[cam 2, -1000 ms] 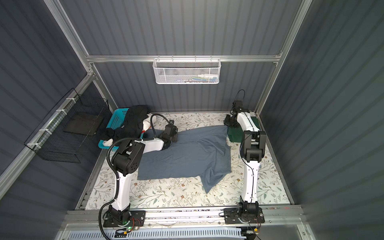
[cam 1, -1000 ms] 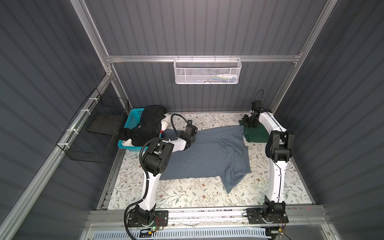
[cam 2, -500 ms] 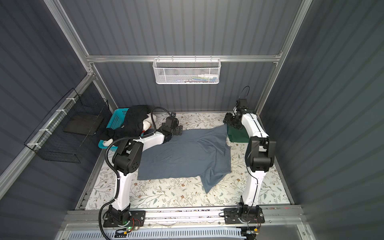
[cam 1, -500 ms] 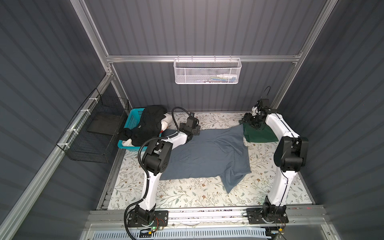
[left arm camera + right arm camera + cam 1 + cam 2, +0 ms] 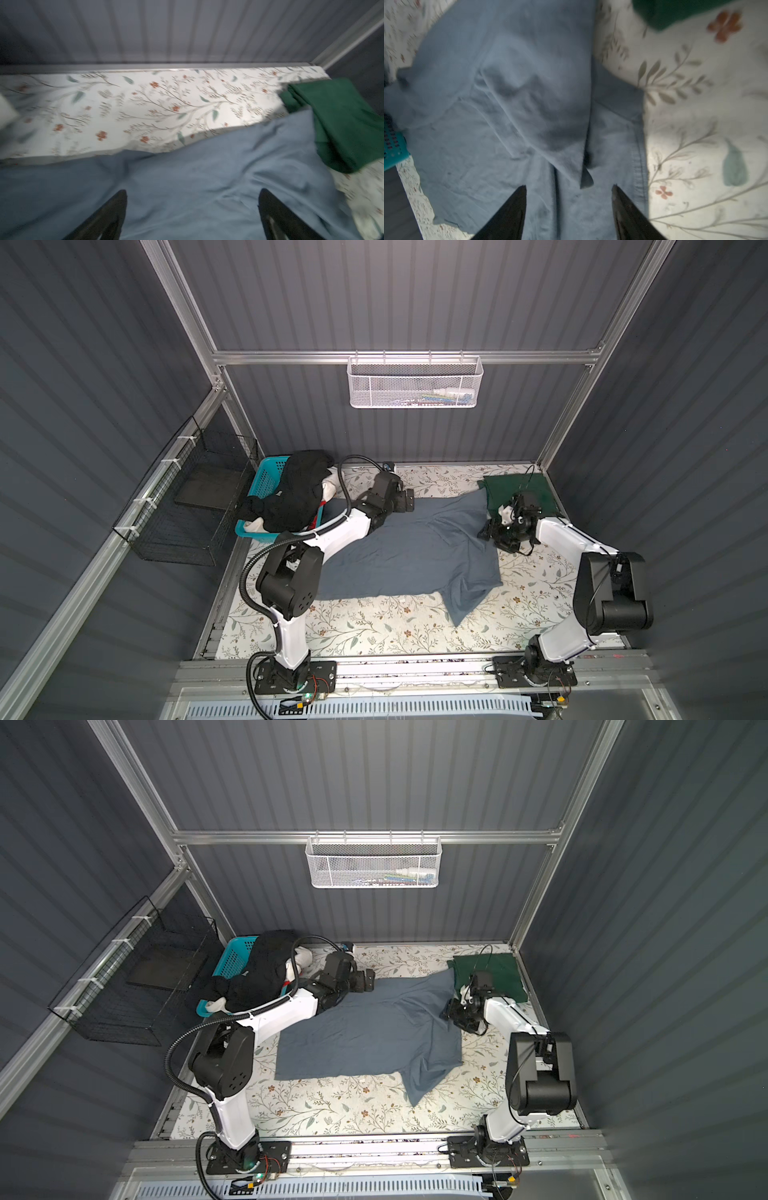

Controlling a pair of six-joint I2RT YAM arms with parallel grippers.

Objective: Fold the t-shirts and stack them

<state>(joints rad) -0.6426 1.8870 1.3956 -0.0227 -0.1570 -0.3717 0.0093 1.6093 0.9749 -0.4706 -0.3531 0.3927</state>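
A slate blue-grey t-shirt [image 5: 415,560] [image 5: 374,1031] lies spread on the floral table, with a fold along its right side and one sleeve pointing to the front. My left gripper [image 5: 409,502] [image 5: 192,193] hovers open over its back left edge, with nothing between the fingers. At the shirt's right edge my right gripper [image 5: 484,531] [image 5: 569,187] also stands open, just above the folded flap. A folded dark green t-shirt [image 5: 519,489] [image 5: 342,124] lies in the back right corner. Black t-shirts [image 5: 299,489] are heaped over the basket, with white and red cloth beneath.
The turquoise basket [image 5: 266,477] stands at the back left, beside a black wire basket [image 5: 195,497] on the left wall. A white mesh basket [image 5: 415,381] hangs on the back wall. The floral tabletop [image 5: 395,626] shows bare in front of the shirt.
Both grippers have opened and let go of the blue-grey shirt's back edge. The right arm has drawn forward from the green shirt to the blue shirt's right side.
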